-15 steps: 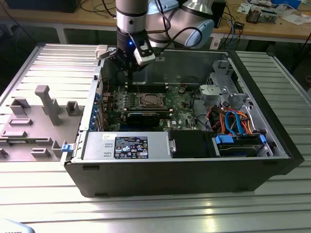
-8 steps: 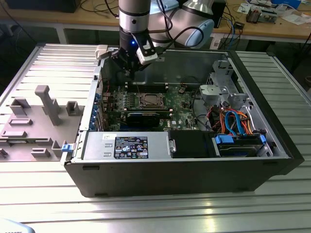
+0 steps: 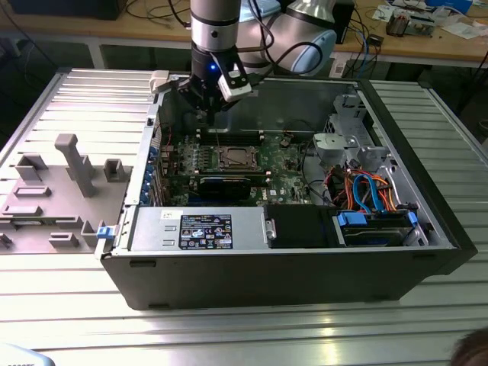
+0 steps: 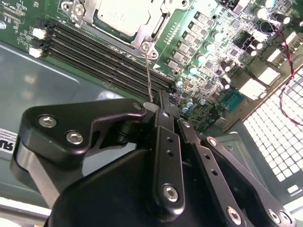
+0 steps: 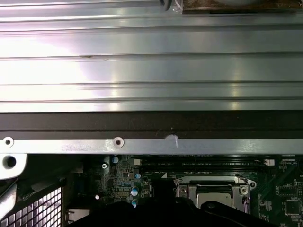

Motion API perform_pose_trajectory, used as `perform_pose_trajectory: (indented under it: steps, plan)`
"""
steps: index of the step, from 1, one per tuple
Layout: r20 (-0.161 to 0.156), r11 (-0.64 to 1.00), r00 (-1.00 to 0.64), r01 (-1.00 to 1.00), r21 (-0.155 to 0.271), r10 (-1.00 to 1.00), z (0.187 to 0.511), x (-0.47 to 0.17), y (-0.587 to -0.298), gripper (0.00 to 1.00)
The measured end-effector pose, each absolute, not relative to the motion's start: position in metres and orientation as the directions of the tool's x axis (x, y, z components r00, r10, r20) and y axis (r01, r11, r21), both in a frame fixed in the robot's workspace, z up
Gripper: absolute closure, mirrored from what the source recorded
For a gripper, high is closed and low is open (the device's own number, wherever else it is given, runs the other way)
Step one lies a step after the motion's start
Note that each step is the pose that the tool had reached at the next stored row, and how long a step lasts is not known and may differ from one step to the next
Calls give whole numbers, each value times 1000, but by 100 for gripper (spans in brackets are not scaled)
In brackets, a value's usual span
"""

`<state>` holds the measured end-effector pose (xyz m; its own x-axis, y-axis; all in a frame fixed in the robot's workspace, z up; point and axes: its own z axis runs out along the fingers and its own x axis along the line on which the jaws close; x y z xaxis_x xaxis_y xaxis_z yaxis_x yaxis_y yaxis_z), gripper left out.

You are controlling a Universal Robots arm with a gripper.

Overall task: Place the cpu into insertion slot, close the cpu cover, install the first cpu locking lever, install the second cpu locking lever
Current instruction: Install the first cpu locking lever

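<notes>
My gripper (image 4: 158,101) is closest to me in the second wrist view. Its black fingers are squeezed close together, with almost no gap. A thin silver locking lever (image 4: 149,80) runs from their tips to a corner of the insertion slot (image 4: 144,46). I think I am pinching the end of that lever, but the tips hide the spot where it meets them, so I am not quite sure.

A bit farther on, the cpu (image 4: 124,14) lies flat inside the slot. The cpu cover (image 4: 158,26) looks shut over its edges. So I judge the chip and cover steps are done and a lever step is in hand. I cannot tell if this is the first lever or the second. The lever is thin and bendy, so I think this work calls for a slow, steady grip.

Farther off, in the exterior view, I hang over the green motherboard (image 3: 286,171) near the back of the computer case (image 3: 267,267).
</notes>
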<state>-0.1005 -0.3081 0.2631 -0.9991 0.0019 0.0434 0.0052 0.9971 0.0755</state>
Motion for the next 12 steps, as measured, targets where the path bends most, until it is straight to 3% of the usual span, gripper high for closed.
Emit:
perform_pose_trajectory:
  steps: [12]
  plan:
    - [44, 997, -999, 5, 75, 2, 263, -98, -308, 89]
